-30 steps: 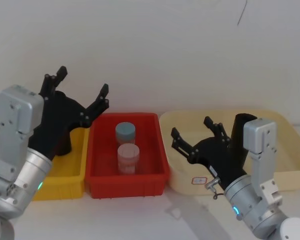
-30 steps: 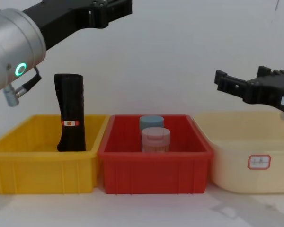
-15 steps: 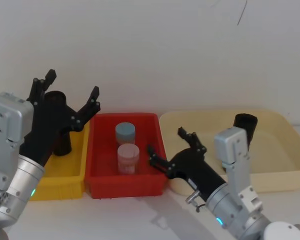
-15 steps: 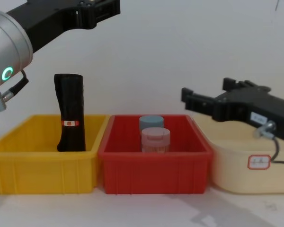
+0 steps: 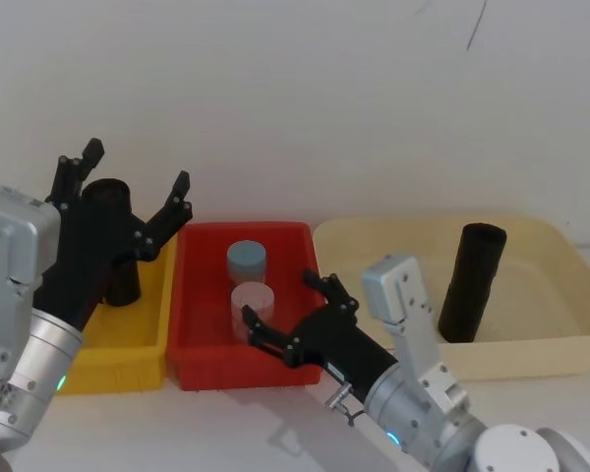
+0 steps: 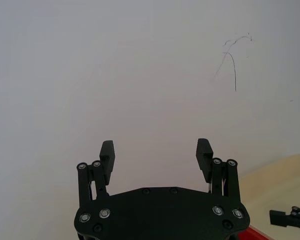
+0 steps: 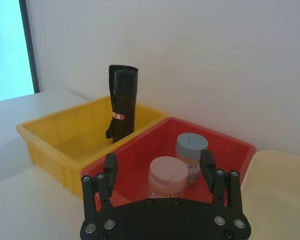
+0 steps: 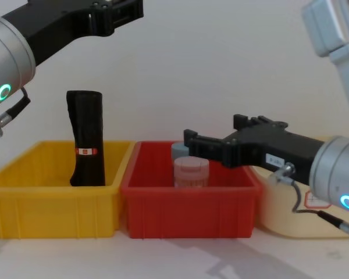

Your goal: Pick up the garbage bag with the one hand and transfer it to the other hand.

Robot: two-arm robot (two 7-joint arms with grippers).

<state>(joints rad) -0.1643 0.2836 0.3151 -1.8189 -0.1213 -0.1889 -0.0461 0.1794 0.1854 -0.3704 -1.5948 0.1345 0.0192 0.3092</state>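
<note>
No text legible. Black roll point(image 8: 85, 125) left of the red bin point(image 8: 189, 203): red-orange band point(image 8: 85, 151), print unreadable. Right gripper point(image 7: 158, 161) over the red bin: white label point(image 8: 274, 159), unreadable. Cream bin point(image 8: 279, 206) right of it: red-framed sticker point(image 8: 309, 201), partly hidden.

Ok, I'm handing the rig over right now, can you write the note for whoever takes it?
Left gripper: open, empty, raised high near the yellow bin, where the banded roll stands.
Right gripper: open, empty, low over the red bin, near the two jars.
Garbage bag: banded black roll, upright in the yellow bin, neither gripper touching it.
Done: nothing gripped.
Left: grasp the banded roll, lift it, pass it to the other gripper.
</note>
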